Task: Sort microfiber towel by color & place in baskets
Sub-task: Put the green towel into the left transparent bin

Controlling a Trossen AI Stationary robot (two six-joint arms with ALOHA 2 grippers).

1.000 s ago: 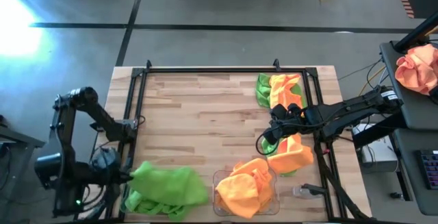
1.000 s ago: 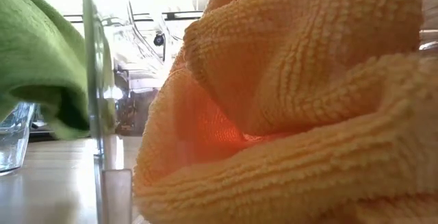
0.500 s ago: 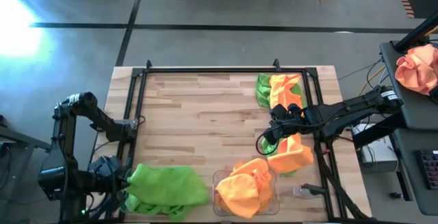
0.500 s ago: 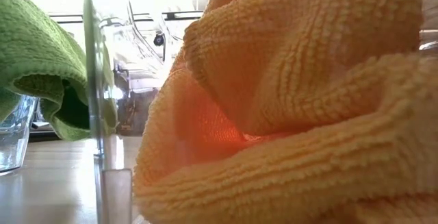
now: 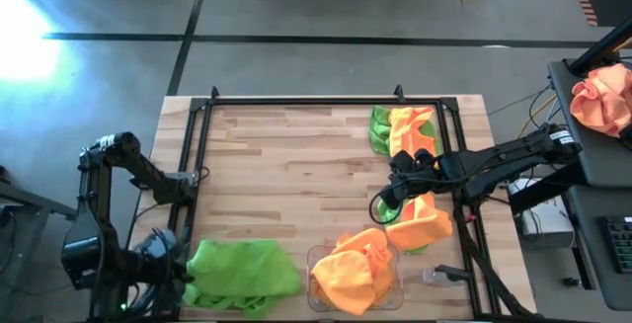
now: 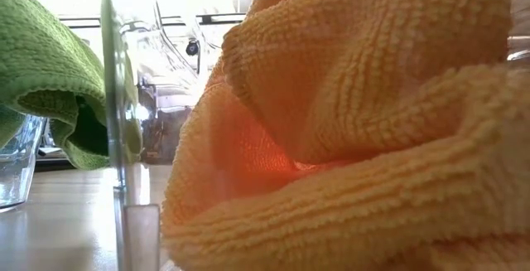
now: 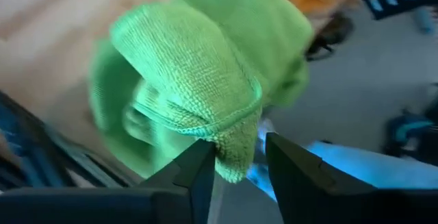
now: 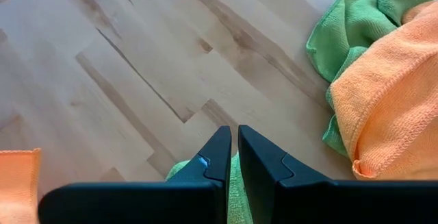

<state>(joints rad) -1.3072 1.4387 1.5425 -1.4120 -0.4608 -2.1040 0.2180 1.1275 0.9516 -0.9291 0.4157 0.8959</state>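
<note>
A lime green towel (image 5: 242, 274) lies heaped at the table's near left, over a clear basket whose wall (image 6: 21, 167) shows under it in the low view. My left gripper (image 7: 239, 172) is open at the towel's left end, with a folded corner between its fingers. Orange towels (image 5: 355, 269) fill the second clear basket (image 5: 318, 301) to the right. My right gripper (image 8: 233, 155) is shut and hangs over an orange towel (image 5: 423, 222) with a green one (image 8: 236, 183) beneath. More green and orange towels (image 5: 400, 130) lie at the far right. My left gripper's fingers stand apart on either side of the green towel's folded corner (image 7: 236, 152). The corner reaches down into the gap close to one finger (image 7: 202, 179). Whether it touches either finger, I cannot tell. The towel's bulk rests on the basket.
A black metal frame (image 5: 197, 155) runs round the wooden tabletop, whose middle (image 5: 286, 175) is bare board. A peach-orange cloth bundle (image 5: 602, 101) sits on a side stand off the right edge. A small clear item (image 5: 439, 276) lies near the orange basket.
My left arm has gone toward the table's near edge beside the green towel. In the low view the green towel's hanging fold has dropped a little and settled.
</note>
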